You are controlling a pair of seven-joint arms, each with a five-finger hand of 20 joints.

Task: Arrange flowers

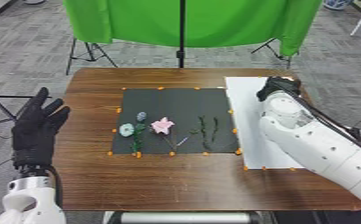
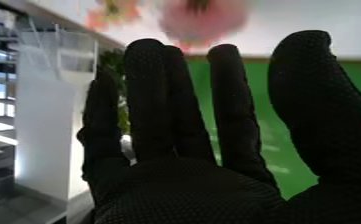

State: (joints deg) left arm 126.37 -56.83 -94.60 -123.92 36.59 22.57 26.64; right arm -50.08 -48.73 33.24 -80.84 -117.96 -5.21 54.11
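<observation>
At the far end of the white sheet is my right hand (image 1: pixel 279 86). The right wrist view has this hand (image 2: pixel 190 187) open, fingers straight and thumb apart. Past its fingertips are a blurred pink flower (image 2: pixel 203 21) and an orange one (image 2: pixel 114 13); whether they touch the hand I cannot tell. On the black mat (image 1: pixel 168 100) lie a pale blue flower (image 1: pixel 127 130), a small blue-grey flower (image 1: pixel 141 116), a leafy green stem (image 1: pixel 137 138), a pink flower (image 1: pixel 162 125) and two thin green sprigs (image 1: pixel 203 131). My left hand (image 1: pixel 37 132) is held open beside the table's left edge.
The white sheet (image 1: pixel 256 130) lies right of the black mat on the brown table (image 1: pixel 159 182). Small orange pieces (image 1: pixel 172 154) line the edges of mat and sheet. Behind the table hangs a green cloth (image 1: pixel 141 22), with black stands (image 1: pixel 181 55) around it.
</observation>
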